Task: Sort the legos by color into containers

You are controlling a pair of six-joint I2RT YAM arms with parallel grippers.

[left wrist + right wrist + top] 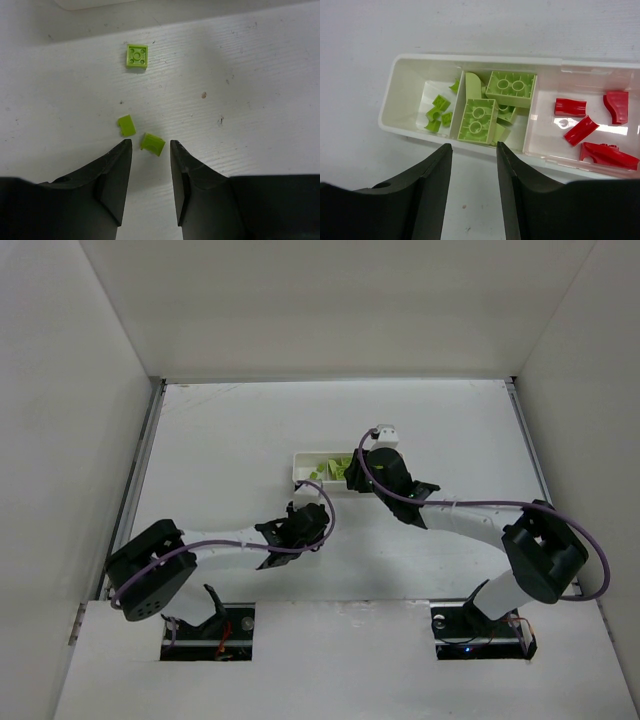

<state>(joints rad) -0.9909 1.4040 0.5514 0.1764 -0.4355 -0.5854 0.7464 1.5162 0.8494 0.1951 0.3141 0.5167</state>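
The white tray (470, 59) has three compartments. The left one holds several tiny lime-green legos (437, 112), the middle one larger pale green bricks (480, 120), and the right one several red pieces (590, 131). My right gripper (473, 146) is open and empty, just in front of the tray's near wall. It covers the tray's right part in the top view (362, 468). Three lime-green legos lie loose on the table: a square plate (137, 55), a small piece (126, 125) and a curved piece (152, 144). My left gripper (150, 142) is open, with the curved piece lying between its fingertips.
The tray (305, 468) lies at mid-table, with the left gripper (318, 515) just in front of it. White walls enclose the table on the left, right and back. A corner of the tray shows at the top edge of the left wrist view (95, 4).
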